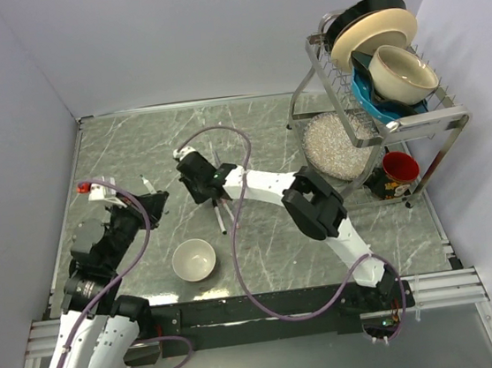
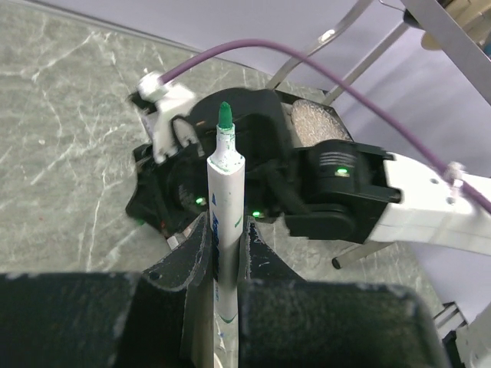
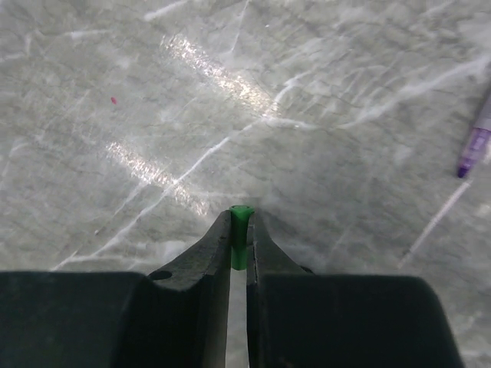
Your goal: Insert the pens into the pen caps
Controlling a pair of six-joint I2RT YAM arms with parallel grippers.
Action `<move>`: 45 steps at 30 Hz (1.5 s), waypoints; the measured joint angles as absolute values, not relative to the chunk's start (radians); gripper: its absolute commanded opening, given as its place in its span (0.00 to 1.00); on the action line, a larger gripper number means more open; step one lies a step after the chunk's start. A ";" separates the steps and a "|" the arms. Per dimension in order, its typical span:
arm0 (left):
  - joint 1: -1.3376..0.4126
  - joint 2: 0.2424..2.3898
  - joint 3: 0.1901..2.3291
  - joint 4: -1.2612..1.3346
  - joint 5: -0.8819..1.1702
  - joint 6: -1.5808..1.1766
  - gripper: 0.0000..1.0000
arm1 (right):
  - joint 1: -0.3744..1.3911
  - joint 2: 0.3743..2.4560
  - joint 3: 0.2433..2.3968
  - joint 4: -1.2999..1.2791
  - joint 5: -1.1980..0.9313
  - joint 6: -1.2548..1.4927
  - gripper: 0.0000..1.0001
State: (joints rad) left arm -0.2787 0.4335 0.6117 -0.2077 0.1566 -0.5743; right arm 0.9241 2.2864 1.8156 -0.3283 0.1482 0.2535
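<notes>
The left gripper (image 2: 225,249) is clamped on a pen (image 2: 225,192), gripped low on the barrel between the two fingers (image 2: 192,253). The pen's long axis stands upright, crosswise to the gripper. Its bare green tip (image 2: 225,115) points up, in front of the dark wrist of the right arm (image 1: 264,186), which fills the middle of the left wrist view.

The right gripper (image 3: 239,241) is closed on the green cap (image 3: 240,222), which is pinched between the fingertips with one end just proud of them, above the table (image 3: 322,100).

In the top view the two grippers are seen near each other but apart on the left half of the table, with the right arm stretched across toward the left one. The cap is therefore judged to lie well below the pen's tip, on the right arm's side, and the two are not yet joined.

Which end of the cap is the open one cannot be told with certainty from the right wrist view. The cap is not made out in the left wrist view, so the alignment of tip and mouth can only be guessed.

The coming move is judged to turn on the cap's bore being brought onto the pen's axis before the gap is closed along it.

A second pen (image 1: 221,213) lies on the table near the right gripper, not far from the bowl (image 1: 193,261).
</notes>
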 measured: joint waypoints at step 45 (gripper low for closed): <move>-0.278 0.504 0.614 -0.209 0.289 -0.513 0.01 | 0.820 1.790 1.073 -0.356 0.222 0.496 0.38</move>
